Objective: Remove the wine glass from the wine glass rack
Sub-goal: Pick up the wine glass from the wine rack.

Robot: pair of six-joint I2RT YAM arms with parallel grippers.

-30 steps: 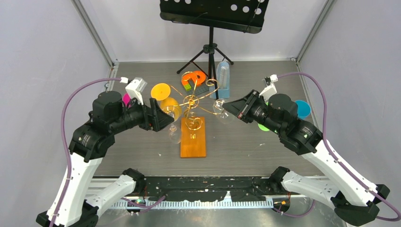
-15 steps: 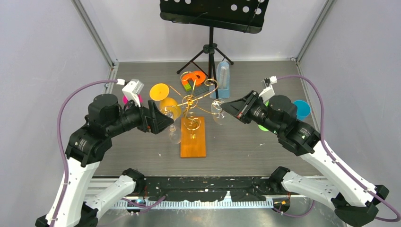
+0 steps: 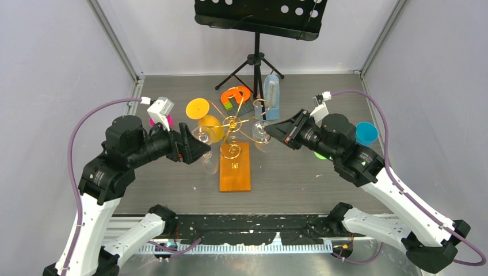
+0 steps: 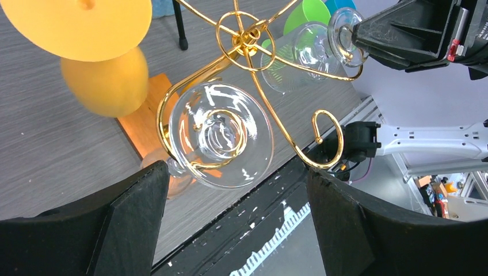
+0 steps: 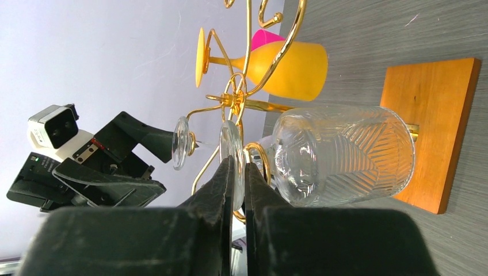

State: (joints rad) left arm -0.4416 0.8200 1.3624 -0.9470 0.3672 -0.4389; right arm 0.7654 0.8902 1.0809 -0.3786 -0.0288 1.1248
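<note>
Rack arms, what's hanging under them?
Three glasses hang bowl-down from the rack: a yellow glass, a plain clear glass and a ribbed glass. Below them lies the wooden base, partly covered by the wire.

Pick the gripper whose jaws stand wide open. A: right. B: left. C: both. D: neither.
B: the left gripper has its fingers far apart, facing a clear wine glass, while the right gripper is pinched shut on the foot of the patterned wine glass.
</note>
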